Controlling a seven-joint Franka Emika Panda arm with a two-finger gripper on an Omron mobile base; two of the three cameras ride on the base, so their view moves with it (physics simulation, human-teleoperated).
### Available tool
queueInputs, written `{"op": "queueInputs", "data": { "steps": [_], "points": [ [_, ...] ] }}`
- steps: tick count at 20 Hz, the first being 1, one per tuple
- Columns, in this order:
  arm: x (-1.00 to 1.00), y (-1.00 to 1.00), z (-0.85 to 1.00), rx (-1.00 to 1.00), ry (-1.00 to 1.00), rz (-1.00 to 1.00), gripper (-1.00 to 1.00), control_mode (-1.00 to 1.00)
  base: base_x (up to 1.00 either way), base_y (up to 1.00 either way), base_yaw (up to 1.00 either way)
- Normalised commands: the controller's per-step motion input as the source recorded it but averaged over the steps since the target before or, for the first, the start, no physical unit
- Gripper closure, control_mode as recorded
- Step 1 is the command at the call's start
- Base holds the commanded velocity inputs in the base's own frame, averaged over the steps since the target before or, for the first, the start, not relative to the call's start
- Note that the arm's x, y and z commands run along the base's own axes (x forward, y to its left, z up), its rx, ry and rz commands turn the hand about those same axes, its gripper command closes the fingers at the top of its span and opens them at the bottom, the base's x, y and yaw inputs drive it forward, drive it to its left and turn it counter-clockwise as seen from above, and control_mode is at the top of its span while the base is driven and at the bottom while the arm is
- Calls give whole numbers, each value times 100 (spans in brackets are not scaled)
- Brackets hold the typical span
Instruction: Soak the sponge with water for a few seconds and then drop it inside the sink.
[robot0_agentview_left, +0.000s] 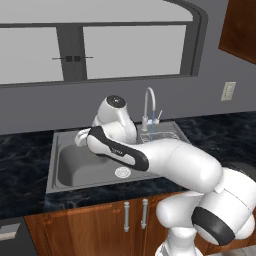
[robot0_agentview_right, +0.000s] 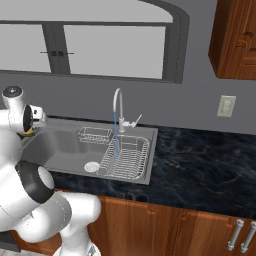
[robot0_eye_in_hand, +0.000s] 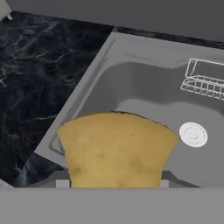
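Yellow-orange and filling the low middle of the hand view, the sponge (robot0_eye_in_hand: 116, 151) sits clamped between the gripper (robot0_eye_in_hand: 114, 183) fingers, whose tips show only as small grey stubs at its two lower corners. Below and beyond the sponge in that view lies the near left part of the sink (robot0_eye_in_hand: 131, 78), its grey steel floor bare around the round drain (robot0_eye_in_hand: 193, 134), with the small wire basket (robot0_eye_in_hand: 204, 78) further back toward the far wall. From the right base view, a sliver of the sponge (robot0_agentview_right: 27, 132) peeks out under the white wrist at the far left, held above the left rim of the sink (robot0_agentview_right: 60, 142), well apart from the faucet (robot0_agentview_right: 119, 107). That curved faucet stands at the back edge of the basin, and a thin blue stream of water (robot0_agentview_right: 115, 135) falls from its spout onto the wire dish rack (robot0_agentview_right: 126, 157) in the right section. In the left base view the arm's white links cross over the sink (robot0_agentview_left: 75, 165), hiding the hand, while the faucet (robot0_agentview_left: 150, 107) rises behind them. Black marbled countertop (robot0_agentview_right: 200, 165) runs on both sides of the basin, with wooden cabinet doors (robot0_agentview_right: 165, 230) beneath and a wall outlet (robot0_agentview_right: 226, 106) to the right of the window (robot0_agentview_right: 90, 45).
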Motion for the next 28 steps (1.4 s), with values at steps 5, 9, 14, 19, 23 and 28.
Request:
{"op": "queueInputs", "data": {
  "steps": [5,9,14,19,23,28],
  "points": [
    [2,-19,12,0,22,-11,100,-100,0,0,0],
    [0,-53,28,0,19,-16,100,-100,0,0,0],
    [-7,-41,7,-1,4,-23,100,-100,0,0,0],
    [-3,-35,0,-4,0,-26,100,-100,0,0,0],
    [0,-36,0,-6,0,-22,100,-100,0,0,0],
    [0,-43,0,-4,0,-21,100,-100,0,0,0]
  ]
}}
